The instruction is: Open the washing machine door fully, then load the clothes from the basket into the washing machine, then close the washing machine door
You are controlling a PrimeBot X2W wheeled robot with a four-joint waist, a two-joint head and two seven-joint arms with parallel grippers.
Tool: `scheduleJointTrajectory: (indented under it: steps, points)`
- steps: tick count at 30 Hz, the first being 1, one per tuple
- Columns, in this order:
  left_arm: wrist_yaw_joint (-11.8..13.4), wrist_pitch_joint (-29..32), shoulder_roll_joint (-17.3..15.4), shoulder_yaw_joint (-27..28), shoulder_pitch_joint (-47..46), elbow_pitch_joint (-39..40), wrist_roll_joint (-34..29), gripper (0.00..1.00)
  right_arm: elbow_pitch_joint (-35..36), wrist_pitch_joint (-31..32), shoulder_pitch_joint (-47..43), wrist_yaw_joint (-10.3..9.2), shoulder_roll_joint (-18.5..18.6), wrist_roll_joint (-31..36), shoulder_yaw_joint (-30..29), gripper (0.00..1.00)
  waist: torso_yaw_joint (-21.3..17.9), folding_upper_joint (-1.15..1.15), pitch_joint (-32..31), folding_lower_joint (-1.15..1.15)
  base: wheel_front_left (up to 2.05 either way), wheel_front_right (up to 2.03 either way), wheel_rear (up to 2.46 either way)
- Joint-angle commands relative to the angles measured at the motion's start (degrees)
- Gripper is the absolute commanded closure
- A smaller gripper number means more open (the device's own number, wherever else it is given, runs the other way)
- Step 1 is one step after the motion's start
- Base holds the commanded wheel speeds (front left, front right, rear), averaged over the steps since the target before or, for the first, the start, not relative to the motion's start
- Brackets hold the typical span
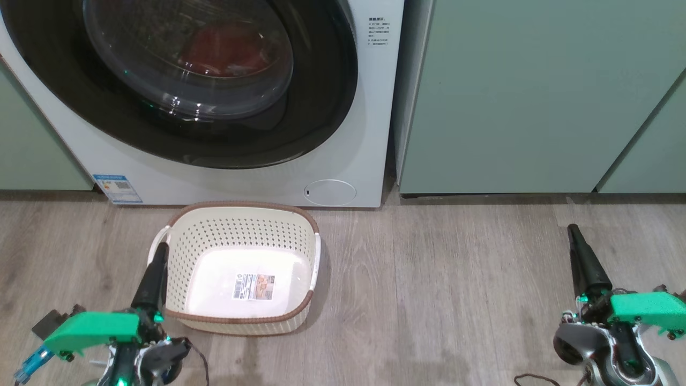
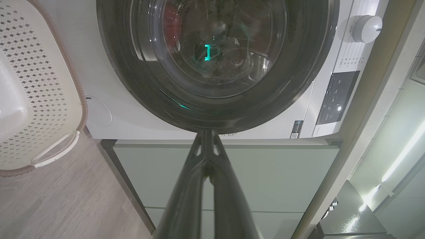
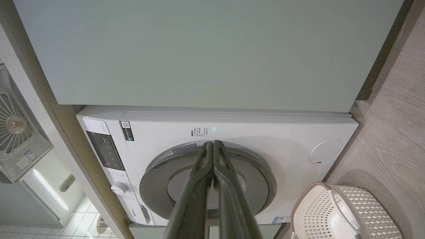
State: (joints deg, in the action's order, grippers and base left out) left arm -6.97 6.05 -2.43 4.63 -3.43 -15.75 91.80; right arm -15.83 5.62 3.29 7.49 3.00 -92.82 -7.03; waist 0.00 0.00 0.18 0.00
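Note:
The washing machine [image 1: 370, 107] stands white ahead, and its round black-rimmed door [image 1: 321, 96] lies shut against its front. Red clothes [image 1: 225, 51] show behind the door's glass bowl, inside the drum. The cream basket [image 1: 182, 246] sits on the floor just before the machine, with a label on its bare floor. My left gripper [image 1: 161, 251] is shut, low at the left, its tip by the basket's left rim. My right gripper [image 1: 573, 231] is shut, low at the right over bare floor. The left wrist view shows the door [image 2: 132, 83] and the basket [image 2: 43, 99]; the right wrist view shows the door [image 3: 156, 179] and the basket [image 3: 315, 215].
Pale green cabinets [image 1: 536, 91] flank the machine on the right, and another [image 1: 27, 139] on the left. Grey wood-look floor [image 1: 429, 295] stretches between basket and right gripper. A round filter cap [image 1: 330, 192] and a blue sticker [image 1: 118, 187] mark the machine's lower front.

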Motion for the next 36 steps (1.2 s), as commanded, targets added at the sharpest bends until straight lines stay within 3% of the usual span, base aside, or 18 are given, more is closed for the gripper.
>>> scheduleJointTrajectory:
  steps: [1, 36]
  points:
    - [-0.5, 0.5, -0.5, 1.9, -2.8, 1.7, 0.3, 1.0, 1.8, 0.5, 2.8, 0.0, 0.3, 0.2, 1.0, 1.0, 0.0, 0.0, 0.0, 0.0, 0.0, 0.0, 0.0]
    - [-0.5, 0.5, -0.4, 1.9, -2.8, 1.7, 0.3, 1.0, 1.8, 0.6, 2.9, 0.0, 0.1, 0.4, 0.8, 1.0, 0.0, 0.0, 0.0, 0.0, 0.0, 0.0, 0.0]
